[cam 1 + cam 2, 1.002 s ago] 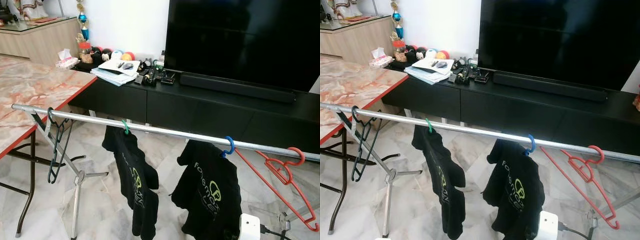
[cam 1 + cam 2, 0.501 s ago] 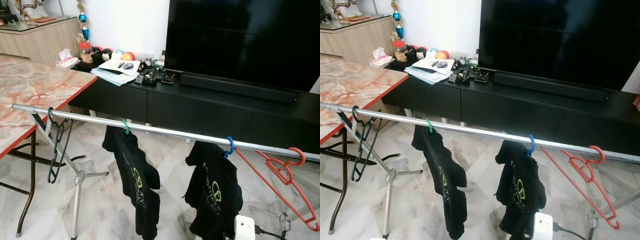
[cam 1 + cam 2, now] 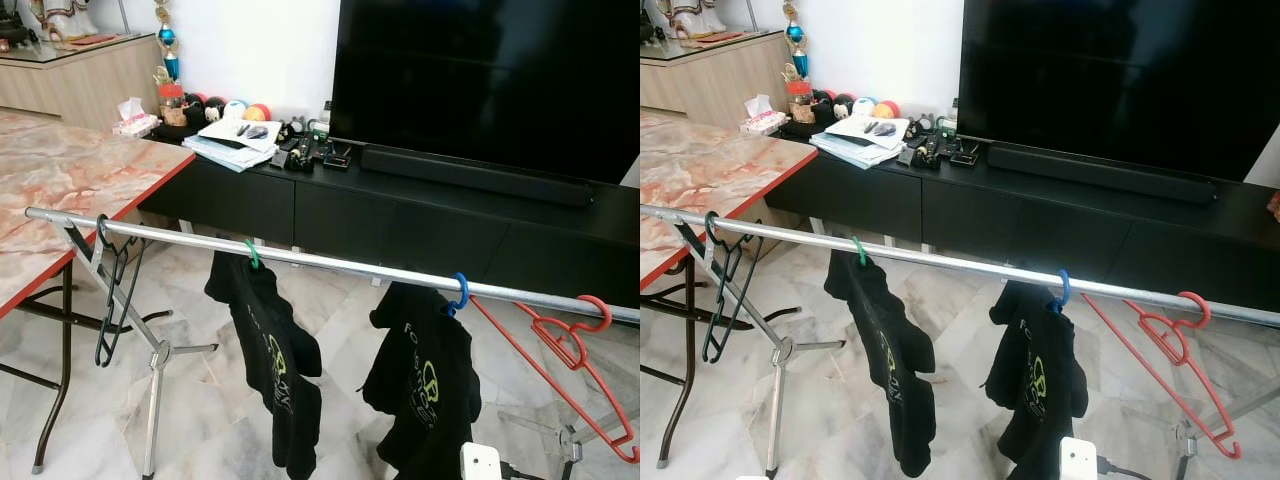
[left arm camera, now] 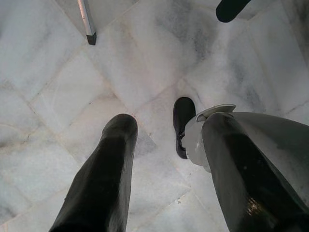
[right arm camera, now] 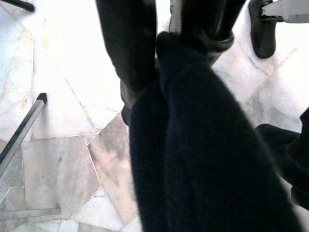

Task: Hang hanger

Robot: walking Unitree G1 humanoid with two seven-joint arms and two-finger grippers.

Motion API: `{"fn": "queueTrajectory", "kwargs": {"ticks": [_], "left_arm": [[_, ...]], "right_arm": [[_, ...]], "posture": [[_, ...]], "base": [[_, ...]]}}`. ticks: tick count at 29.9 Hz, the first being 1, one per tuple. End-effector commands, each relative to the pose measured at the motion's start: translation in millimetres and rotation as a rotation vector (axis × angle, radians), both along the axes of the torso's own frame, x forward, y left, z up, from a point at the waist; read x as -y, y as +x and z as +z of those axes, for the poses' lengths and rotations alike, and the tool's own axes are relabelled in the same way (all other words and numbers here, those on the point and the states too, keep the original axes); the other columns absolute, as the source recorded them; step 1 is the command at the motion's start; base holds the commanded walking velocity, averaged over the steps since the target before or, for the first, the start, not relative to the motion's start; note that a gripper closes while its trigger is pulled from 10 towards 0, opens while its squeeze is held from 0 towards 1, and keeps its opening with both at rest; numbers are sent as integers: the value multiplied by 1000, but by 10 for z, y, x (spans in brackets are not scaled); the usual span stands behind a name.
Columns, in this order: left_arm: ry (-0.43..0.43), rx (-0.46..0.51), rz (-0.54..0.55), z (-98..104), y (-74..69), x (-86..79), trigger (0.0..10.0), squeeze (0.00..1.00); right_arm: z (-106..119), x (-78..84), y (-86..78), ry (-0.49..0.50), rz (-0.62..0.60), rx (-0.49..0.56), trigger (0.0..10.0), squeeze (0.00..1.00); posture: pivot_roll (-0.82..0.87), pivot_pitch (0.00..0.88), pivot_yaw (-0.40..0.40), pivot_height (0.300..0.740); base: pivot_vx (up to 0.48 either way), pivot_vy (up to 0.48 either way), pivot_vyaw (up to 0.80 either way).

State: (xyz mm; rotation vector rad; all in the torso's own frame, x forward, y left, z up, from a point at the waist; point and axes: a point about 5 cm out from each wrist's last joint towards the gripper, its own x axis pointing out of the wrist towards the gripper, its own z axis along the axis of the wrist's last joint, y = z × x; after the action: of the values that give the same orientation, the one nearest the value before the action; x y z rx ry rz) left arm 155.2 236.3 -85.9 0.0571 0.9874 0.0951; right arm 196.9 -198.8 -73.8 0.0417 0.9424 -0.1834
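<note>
Right gripper [image 5: 161, 53]: its two black fingers [image 5: 130, 43] are pinched together on dark fabric of the right T-shirt [image 3: 425, 395]; in the right wrist view the cloth bunches between them and hangs over the marble floor [image 5: 63, 159]. A white wrist block [image 3: 480, 462] shows at the bottom edge of the head view, just below that shirt.
Left gripper [image 4: 166, 145]: hangs low over the floor, fingers spread apart with pale tile visible between them, holding nothing.
Rail [image 3: 330, 262]: a silver pole runs across the view from the robot's left, sloping slightly down toward the right, carried on a tripod stand [image 3: 155, 385].
Blue hanger [image 3: 459, 292]: its hook sits on the rail, right of centre, with the right T-shirt, black with green and white print, hanging from it.
Green hanger [image 3: 250, 254]: hooked on the rail left of centre, carrying a second black T-shirt [image 3: 270, 365] that droops in a long fold.
Black hangers [image 3: 108, 290]: bare, hooked near the rail's left end, beside the stand's leg.
Red hanger [image 3: 585, 375]: bare, hooked near the rail's right end, tilted, its left end close beside the blue one.
Table [image 3: 70, 190]: marble-patterned top with a red edge, on the left, behind the rail's left end.
TV cabinet [image 3: 420, 215]: low and black, beyond the rail, with papers [image 3: 235, 140], small gadgets and coloured balls on its left part, and a soundbar [image 3: 475, 175] under a large dark television [image 3: 490, 75].
</note>
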Motion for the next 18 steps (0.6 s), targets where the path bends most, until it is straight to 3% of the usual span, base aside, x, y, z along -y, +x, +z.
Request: {"fn": "queueTrajectory", "kwargs": {"ticks": [1,7,9,18], "left_arm": [[-7,-32,5,-29,-46,20,10000,0],[-7,-32,5,-29,-46,20,10000,0],[-6,-30,5,-29,-42,24,10000,0],[-6,-30,3,-31,-44,30,10000,0]], "right_arm": [[6,12,12,-7,10,0,0,0],[3,8,9,-6,13,-1,0,0],[-78,-51,-111,-28,105,-64,0,0],[-228,-83,-410,-69,268,-213,0,0]], "posture": [[181,0,-46,740],[182,1,-45,740],[184,0,-43,740],[186,0,-41,740]], "base": [[0,0,0],[0,0,0],[0,0,0],[0,0,0]]}}
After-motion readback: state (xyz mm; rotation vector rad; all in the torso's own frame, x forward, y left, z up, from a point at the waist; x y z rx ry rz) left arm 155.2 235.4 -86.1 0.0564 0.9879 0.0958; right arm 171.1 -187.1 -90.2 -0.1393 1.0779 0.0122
